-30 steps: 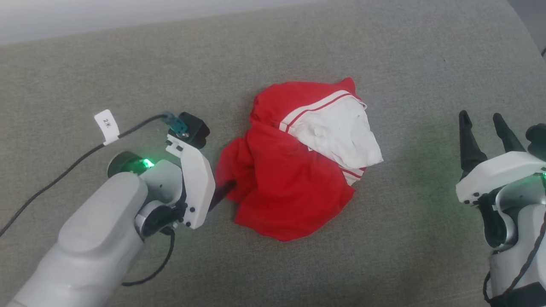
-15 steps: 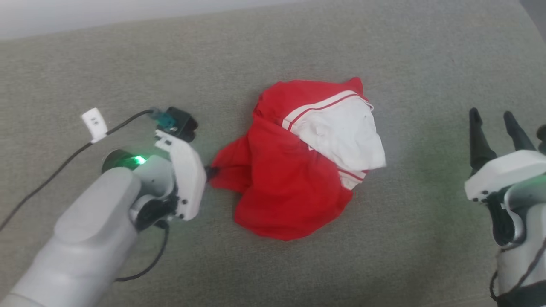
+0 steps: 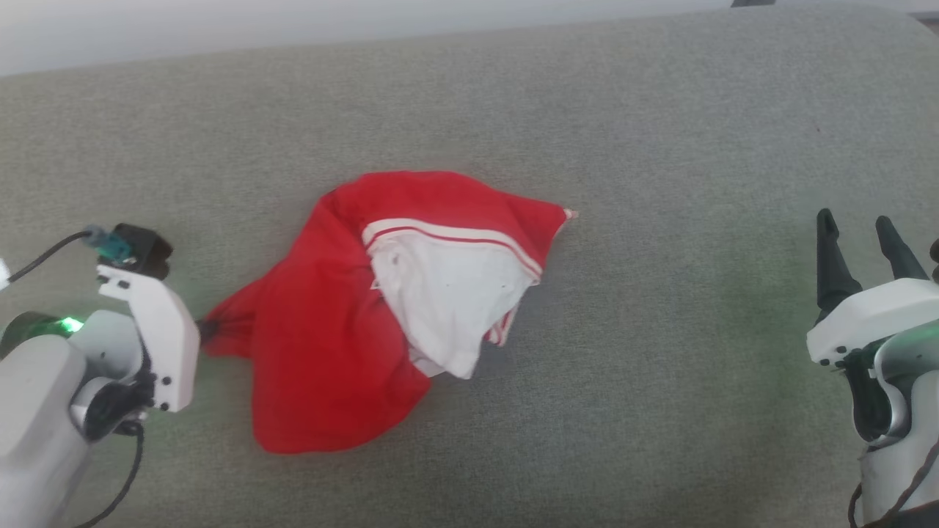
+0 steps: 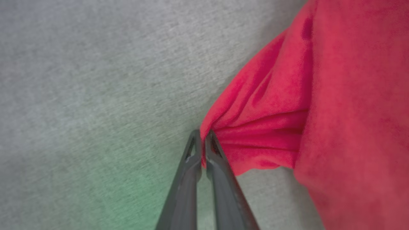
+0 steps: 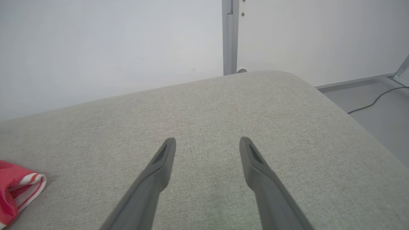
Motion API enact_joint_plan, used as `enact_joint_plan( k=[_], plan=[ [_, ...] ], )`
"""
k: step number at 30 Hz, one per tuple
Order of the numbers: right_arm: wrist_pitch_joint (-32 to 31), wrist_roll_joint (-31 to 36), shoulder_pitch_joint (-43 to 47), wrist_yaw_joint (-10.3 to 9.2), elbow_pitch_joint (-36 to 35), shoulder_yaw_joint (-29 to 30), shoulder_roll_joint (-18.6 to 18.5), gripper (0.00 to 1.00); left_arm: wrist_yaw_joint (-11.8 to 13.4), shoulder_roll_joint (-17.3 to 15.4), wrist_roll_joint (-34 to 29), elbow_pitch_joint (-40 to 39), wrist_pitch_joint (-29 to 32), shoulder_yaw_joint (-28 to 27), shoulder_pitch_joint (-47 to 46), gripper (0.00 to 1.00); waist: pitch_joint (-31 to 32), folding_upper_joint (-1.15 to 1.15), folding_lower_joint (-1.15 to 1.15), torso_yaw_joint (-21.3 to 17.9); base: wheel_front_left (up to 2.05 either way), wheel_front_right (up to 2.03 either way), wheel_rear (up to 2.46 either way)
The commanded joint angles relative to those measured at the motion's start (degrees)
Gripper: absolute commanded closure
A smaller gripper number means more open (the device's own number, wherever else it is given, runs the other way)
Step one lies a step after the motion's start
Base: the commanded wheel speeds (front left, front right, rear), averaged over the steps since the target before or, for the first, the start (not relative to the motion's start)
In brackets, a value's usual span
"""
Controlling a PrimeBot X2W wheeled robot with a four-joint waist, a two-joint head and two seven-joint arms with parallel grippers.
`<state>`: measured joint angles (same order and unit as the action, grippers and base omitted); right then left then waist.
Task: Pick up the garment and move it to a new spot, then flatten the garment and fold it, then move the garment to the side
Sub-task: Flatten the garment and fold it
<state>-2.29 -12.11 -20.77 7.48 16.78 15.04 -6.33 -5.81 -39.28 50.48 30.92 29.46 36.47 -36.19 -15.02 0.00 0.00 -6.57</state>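
The garment (image 3: 330, 345), a crumpled red T-shirt with a white sleeve and striped trim on top, lies mid-left on the grey cushion (image 3: 660, 147). Its left corner is pulled into a point. My left gripper (image 3: 209, 331) is shut on that corner; the left wrist view shows the gripper (image 4: 202, 135) pinching bunched folds of the garment (image 4: 319, 95). My right gripper (image 3: 860, 224) stands open at the far right, well away from the cloth. In the right wrist view the gripper (image 5: 207, 142) holds nothing, and a striped edge of the garment (image 5: 19, 188) shows at the lower left.
A black cable (image 3: 44, 253) runs to the left wrist. The cushion's far edge meets a pale wall (image 5: 96, 48). Its rounded right corner drops to a floor with a cable (image 5: 374, 102). Bare cushion lies between the garment and my right gripper.
My left gripper has dragged the garment leftward by its corner, stretching the cloth out. The head view has also shifted. The right gripper stays open at the right.
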Motion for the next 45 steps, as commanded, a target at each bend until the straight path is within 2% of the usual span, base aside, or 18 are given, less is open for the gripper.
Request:
enact_joint_plan(
  k=[1, 2, 3, 4, 5, 14, 24, 32, 38, 39, 40, 45],
  plan=[
    [0.09, -0.06, 0.38, 0.03, -0.24, -0.08, 0.06, 0.0, 0.45, -0.52, 0.17, 1.12, 0.35, 0.35, 1.95, 1.0, 0.07, 0.0, 0.0, 0.08, 0.0, 0.0, 0.0],
    [0.08, -0.04, 0.44, 0.03, -0.22, -0.16, 0.12, 0.0, 0.43, -0.55, 0.83, 1.15, 0.17, -0.02, 2.09, 1.0, 0.18, 0.0, 0.0, 0.19, 0.0, 0.0, 0.0],
    [0.05, -0.02, 0.5, 0.03, -0.22, -0.27, 0.14, 0.0, 0.58, -0.64, 1.1, 0.93, -0.17, -0.46, 1.89, 0.69, 0.31, 0.0, 0.0, 0.28, 0.0, 0.0, 0.0],
    [0.01, 0.05, 0.55, 0.03, -0.25, -0.34, 0.17, 0.0, 0.82, -0.98, 0.79, 0.45, -0.79, -0.81, 1.32, 0.14, 0.45, 0.0, 0.0, 0.36, 0.0, 0.0, 0.0],
    [0.03, 0.08, 0.59, 0.03, -0.31, -0.37, 0.2, 0.0, 1.05, -1.1, 0.97, 0.05, -0.86, -1.25, 0.79, 0.0, 0.61, 0.0, 0.0, 0.45, 0.0, 0.0, 0.0],
    [-0.06, 0.29, 0.61, 0.03, -0.51, -0.81, 0.29, 0.0, 4.8, -1.26, -0.74, -9.59, 3.96, -0.66, -4.35, 0.0, 1.97, 0.0, 0.0, 0.43, 0.0, 0.0, 0.0],
    [0.39, -0.11, -0.71, 0.03, 0.08, -2.49, 0.56, 0.0, 6.26, 3.74, -0.29, -20.72, 9.15, 2.45, -7.56, 0.0, 1.65, 0.0, 0.0, -1.92, 0.0, 0.0, 0.0],
    [1.21, -0.3, -1.53, 0.03, 0.87, -3.8, 1.28, 0.0, 6.93, 5.2, 0.92, -22.56, 13.16, 4.62, -7.18, 0.0, 0.52, 0.0, 0.0, -4.01, 0.0, 0.0, 0.0],
    [1.6, -0.33, -1.91, 0.03, 1.34, -3.85, 1.48, 0.0, 6.27, 4.74, -2.54, -20.6, 12.73, 6.66, -8.12, 0.0, -0.28, 0.0, 0.0, -4.55, 0.0, 0.0, 0.0],
    [1.7, -0.3, -1.99, 0.03, 1.4, -3.86, 1.5, 0.0, 5.86, 4.79, -3.16, -19.97, 12.5, 7.06, -8.25, 0.37, -0.4, 0.0, 0.0, -4.59, 0.0, 0.0, 0.0],
    [1.75, -0.27, -2.02, 0.03, 1.45, -3.82, 1.52, 0.0, 5.89, 5.09, -3.24, -19.1, 12.12, 7.11, -8.39, 0.99, -0.53, 0.0, 0.0, -4.62, 0.0, 0.0, 0.0],
    [1.93, -0.11, -2.14, 0.03, 1.65, -3.7, 1.57, 0.0, 4.87, 5.69, -2.21, -16.61, 10.98, 6.52, -9.21, 1.0, -0.86, 0.0, 0.0, -4.61, 0.0, 0.0, 0.0]
  ],
)
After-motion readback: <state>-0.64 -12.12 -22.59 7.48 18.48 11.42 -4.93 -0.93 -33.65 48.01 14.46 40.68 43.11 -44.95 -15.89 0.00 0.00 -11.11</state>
